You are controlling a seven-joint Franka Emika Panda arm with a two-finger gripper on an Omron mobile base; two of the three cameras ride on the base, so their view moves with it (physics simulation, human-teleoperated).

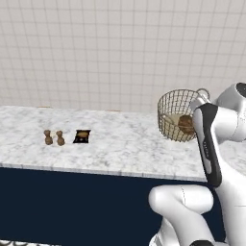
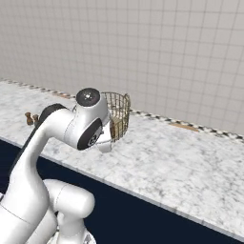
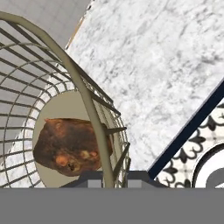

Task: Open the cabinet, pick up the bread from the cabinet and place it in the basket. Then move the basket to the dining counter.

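A long white-grey marble dining counter [image 1: 120, 139] over a plain navy base [image 1: 72, 202] is seen running across both base views, backed by a wall of pale square tiles [image 1: 105, 53]. A narrow dark-and-light patterned strip [image 2: 200, 127] is seen where the marble meets the wall in the right base view, with a small brown mark lying on it. Toward the left part of the counter, near its middle depth, two small brown shakers [image 1: 54, 138] are set side by side, and just to their right a small dark packet [image 1: 82, 136] lies flat on the marble. The basket [image 1: 178, 115], round and of tan wire mesh, is held up above the right part of the counter, roughly upright with its open mouth facing up, with its small loop handle [image 1: 203, 92] at the upper rim. The bread [image 3: 72, 145], a dark brown, lumpy loaf, is seen resting inside the basket on its solid tan bottom. In the hand view the rim wire of the basket [image 3: 94, 118] is seen running down between the dark finger tips of the gripper [image 3: 114, 178], which is closed narrowly on that rim. Beyond the counter's navy front edge in the hand view, a floor of ornate black-and-white tiles [image 3: 192, 148] is visible. Whether the basket touches the marble cannot be told.
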